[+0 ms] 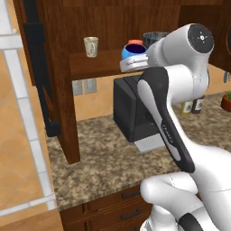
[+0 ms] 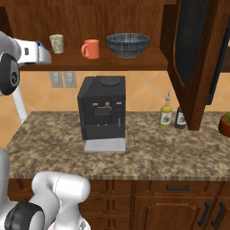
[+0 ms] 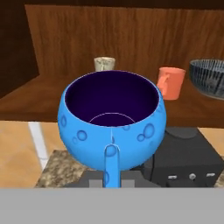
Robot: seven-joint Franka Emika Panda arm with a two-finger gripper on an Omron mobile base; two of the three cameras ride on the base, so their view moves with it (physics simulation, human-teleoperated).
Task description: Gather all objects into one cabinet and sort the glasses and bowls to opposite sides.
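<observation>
My gripper (image 3: 111,181) is shut on the handle of the squat bright blue cup (image 3: 111,124), holding it upright in front of the cabinet shelf (image 2: 148,60). From the left base view the blue cup (image 1: 134,50) hangs at the shelf's front edge, above the gripper (image 1: 131,64). On the shelf stand the beige tumbler (image 2: 56,43) at the left, the orange-red cup (image 2: 91,49) beside it, and the wide dark bowl (image 2: 128,45) to the right. The tumbler (image 3: 104,64), orange-red cup (image 3: 171,82) and bowl (image 3: 210,76) lie beyond the blue cup.
A black coffee machine (image 2: 101,108) stands on the granite counter (image 2: 148,152) under the shelf. Two sauce bottles (image 2: 165,116) and a potted plant (image 2: 224,123) sit at the right. The open cabinet door (image 2: 193,58) juts out at the right; another door (image 1: 38,67) hangs at the left.
</observation>
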